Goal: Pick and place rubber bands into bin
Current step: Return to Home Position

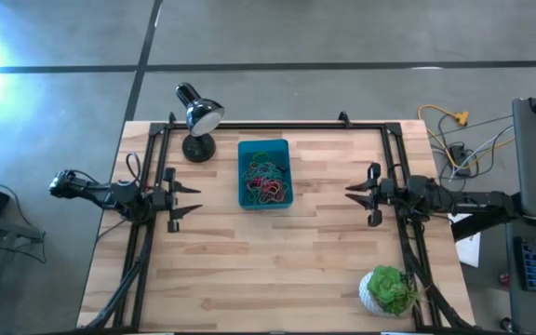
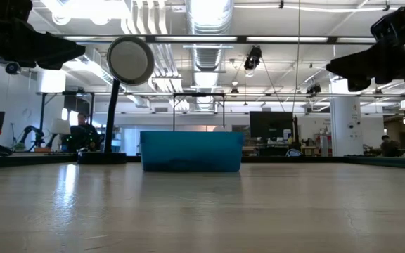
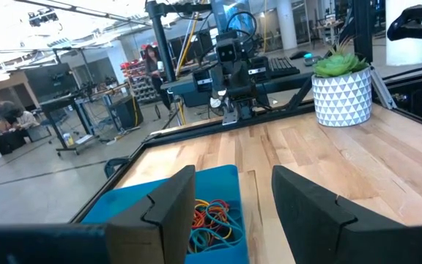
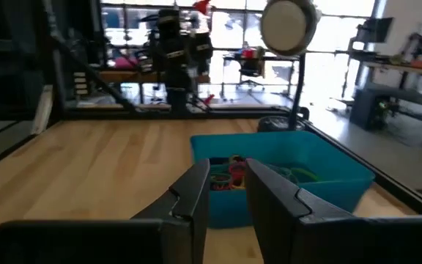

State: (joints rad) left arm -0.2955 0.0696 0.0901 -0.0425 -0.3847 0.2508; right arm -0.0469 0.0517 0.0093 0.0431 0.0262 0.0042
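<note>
The teal bin (image 1: 262,143) stands on the wooden table at the far middle; it also shows in the low view (image 2: 192,151). Many rubber bands (image 1: 266,184) in red, green, blue and yellow lie tangled inside it, resting on its floor. They show over the bin's wall (image 3: 145,192) in the left wrist view (image 3: 215,224) and in the right wrist view (image 4: 229,176). My left gripper (image 1: 196,200) hovers left of the bin, level, partly open and empty (image 3: 233,180). My right gripper (image 1: 348,193) hovers right of the bin, level, its fingers a narrow gap apart with nothing between them (image 4: 228,170).
A black desk lamp (image 1: 196,116) stands at the far left, close to the bin's corner. A green plant in a white pot (image 1: 391,290) sits at the near right. Black frame rails (image 1: 277,126) run along the far edge and both sides. Bare wood stretches across the near middle.
</note>
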